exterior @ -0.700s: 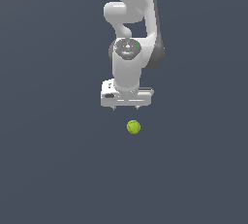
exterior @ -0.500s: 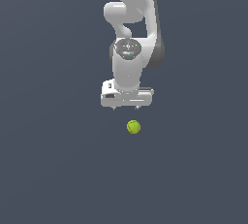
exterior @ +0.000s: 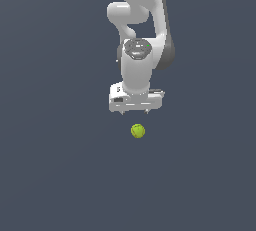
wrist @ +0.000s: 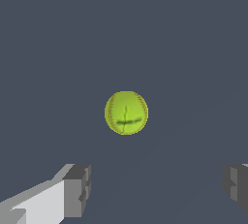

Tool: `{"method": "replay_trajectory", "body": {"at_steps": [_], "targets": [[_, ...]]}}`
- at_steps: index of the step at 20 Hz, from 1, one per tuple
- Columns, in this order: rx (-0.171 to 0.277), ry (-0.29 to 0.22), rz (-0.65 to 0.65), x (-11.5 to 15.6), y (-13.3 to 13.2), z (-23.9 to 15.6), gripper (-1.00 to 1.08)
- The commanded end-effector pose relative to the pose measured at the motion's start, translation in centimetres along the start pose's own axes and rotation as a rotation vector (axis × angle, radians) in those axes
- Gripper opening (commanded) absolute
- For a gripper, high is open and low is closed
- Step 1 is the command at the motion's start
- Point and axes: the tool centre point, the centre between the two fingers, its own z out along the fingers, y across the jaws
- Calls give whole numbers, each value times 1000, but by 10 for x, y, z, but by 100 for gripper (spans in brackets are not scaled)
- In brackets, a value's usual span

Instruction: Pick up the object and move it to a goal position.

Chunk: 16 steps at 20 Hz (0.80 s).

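A: Where's the ball [exterior: 138, 131]?

B: On the floor [exterior: 55, 175], free, just in front of the gripper [exterior: 135, 110] in the ext view. Nothing touching it. Wrist cam has it left of the middle of the gap between the two pads [wrist: 77, 190].

A: Jaws?

B: Spread wide, nothing held. Gap's way bigger than the ball, so I've got margin.

A: So how do I do the approach?

B: My call: line up over the ball first, then go straight down, no sideways drift on the way. Round thing, it'll roll if one pad nudges it. Get the pads level w/ its middle, not the top, or it squirts out when I close. Close slow, both sides meeting together.

A: Goal?

B: No marker visible in either view, so can't say where yet.
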Motion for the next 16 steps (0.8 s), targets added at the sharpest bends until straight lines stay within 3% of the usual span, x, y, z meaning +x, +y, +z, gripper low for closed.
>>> {"method": "replay_trajectory", "body": {"at_steps": [1, 16], "targets": [[-1, 0, -6, 1, 0, 2, 100], [-17, 10, -250, 22, -13, 53, 100]]}}
